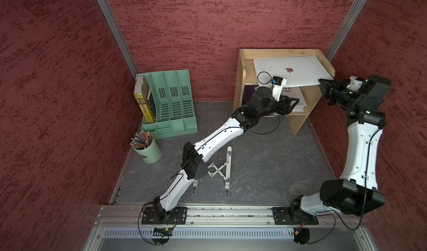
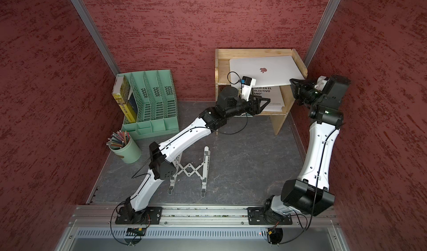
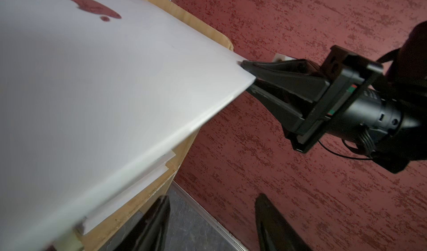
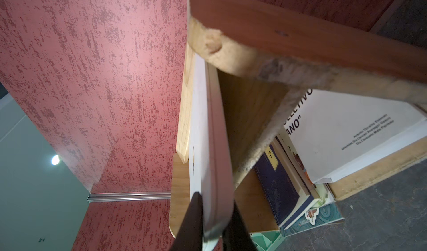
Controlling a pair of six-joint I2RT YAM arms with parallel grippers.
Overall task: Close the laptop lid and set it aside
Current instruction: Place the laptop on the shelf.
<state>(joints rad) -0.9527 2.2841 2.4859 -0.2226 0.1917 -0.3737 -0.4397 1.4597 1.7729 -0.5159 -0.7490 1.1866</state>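
1. The shelf (image 1: 277, 51) stood just ahead of both claws.
2. The laptop (image 1: 288, 68) lay on the shelf top, lid (image 2: 254, 67) shut, logo up, front edge overhanging towards the claws.
3. The right claw (image 1: 321, 81) was clamped on the laptop's near corner, one finger above, one below.
4. The left claw (image 1: 294, 103) hung below that front edge, jaws apart, gripping nothing.
5. The book (image 2: 272, 99) lay near the left claw, in the lower bay.

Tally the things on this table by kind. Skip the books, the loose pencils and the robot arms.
laptop: 1
wooden shelf: 1
green file organizer: 1
green pencil cup: 1
folding stand: 1
Total: 5
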